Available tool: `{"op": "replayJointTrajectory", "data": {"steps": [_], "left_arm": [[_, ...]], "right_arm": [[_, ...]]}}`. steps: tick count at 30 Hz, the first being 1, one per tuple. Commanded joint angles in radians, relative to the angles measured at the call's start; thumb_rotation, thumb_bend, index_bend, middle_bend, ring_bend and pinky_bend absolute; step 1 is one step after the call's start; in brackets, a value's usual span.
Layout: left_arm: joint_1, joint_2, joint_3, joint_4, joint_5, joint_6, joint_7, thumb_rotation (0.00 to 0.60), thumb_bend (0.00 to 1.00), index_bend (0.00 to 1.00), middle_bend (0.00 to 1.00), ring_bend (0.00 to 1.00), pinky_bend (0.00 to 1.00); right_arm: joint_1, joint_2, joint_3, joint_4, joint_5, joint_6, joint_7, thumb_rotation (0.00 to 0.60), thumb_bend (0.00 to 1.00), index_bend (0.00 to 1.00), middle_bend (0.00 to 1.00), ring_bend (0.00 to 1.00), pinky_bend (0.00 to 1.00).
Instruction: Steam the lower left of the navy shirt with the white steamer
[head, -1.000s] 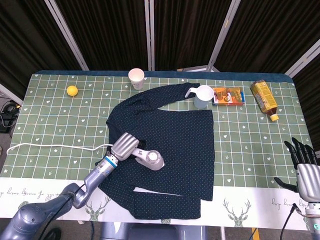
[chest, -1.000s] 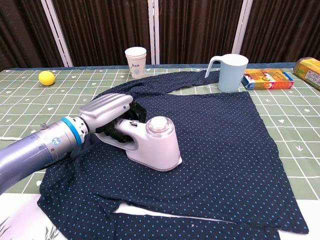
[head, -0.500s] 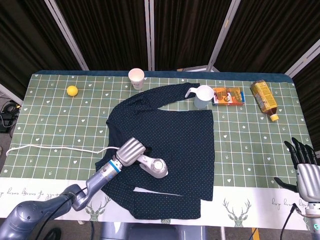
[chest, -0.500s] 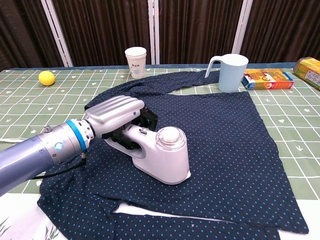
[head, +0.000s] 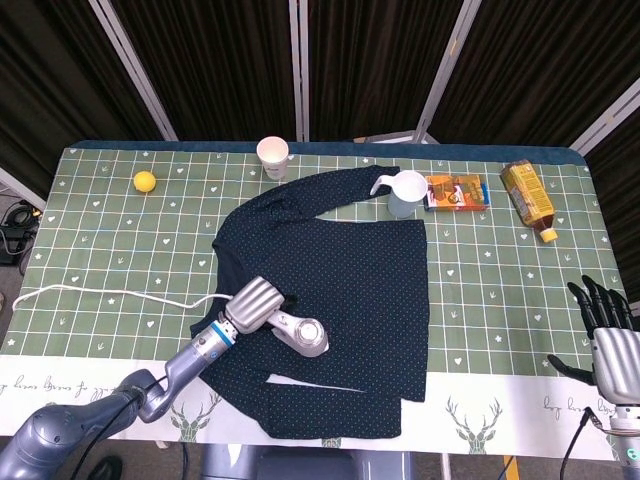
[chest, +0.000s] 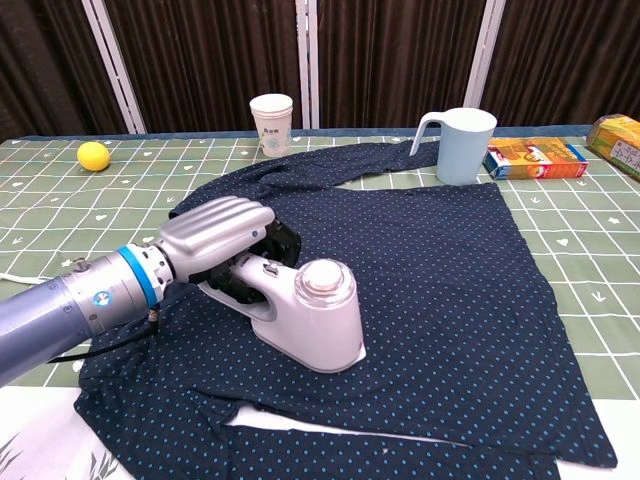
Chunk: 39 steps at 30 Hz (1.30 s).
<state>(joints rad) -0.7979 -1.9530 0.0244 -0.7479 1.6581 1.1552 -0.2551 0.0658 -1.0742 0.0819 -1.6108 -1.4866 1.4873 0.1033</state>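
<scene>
— Where was the steamer (chest: 305, 315)?

— It sat flat on the shirt (head: 350, 290), on the lower part of the side nearest the left arm. The left hand (chest: 215, 238) had its fingers wrapped over the handle, grasping it. A white cord (head: 110, 294) trailed away from the shirt's edge across the green checked tablecloth (head: 120, 240).

— And the right hand (head: 607, 335)?

— Well apart from the shirt, off the table's near corner, fingers spread and holding nothing.

— What lay around the shirt?

— Beyond its far sleeve stood a paper cup (chest: 271, 123); the mug (chest: 458, 145) stood at the end of one sleeve, with a flat box (chest: 535, 158) just beside the mug and a bottle (head: 528, 198) further out. A yellow ball (chest: 93, 155) lay far to the left of the paper cup.
</scene>
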Motion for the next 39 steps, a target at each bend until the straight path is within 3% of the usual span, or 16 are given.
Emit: {"op": "replayJointTrajectory", "data": {"steps": [1,25,39], "left_arm": [[0.0,0.012,0.002,0.011,0.002,0.001,0.001,0.6,0.54,0.92,0.91,0.85,1.0],[0.03,0.061,0.017,0.048,-0.003,0.013,-0.037,0.6,0.54,0.92,0.91,0.85,1.0],[0.007,0.024,0.01,-0.031,0.014,0.017,-0.003,0.6,0.54,0.92,0.91,0.85,1.0]], "right_arm": [[0.0,0.0,0.0,0.0,-0.001,0.0,-0.001,0.6,0.0,0.0,0.0,0.0,0.0],[0.0,0.0,-0.004,-0.005,-0.007,0.001,-0.007,0.6,0.0,0.0,0.0,0.0,0.0],[-0.001,0.001,-0.005,-0.006,-0.011,0.004,-0.002,0.6,0.0,0.0,0.0,0.0,0.0]]}}
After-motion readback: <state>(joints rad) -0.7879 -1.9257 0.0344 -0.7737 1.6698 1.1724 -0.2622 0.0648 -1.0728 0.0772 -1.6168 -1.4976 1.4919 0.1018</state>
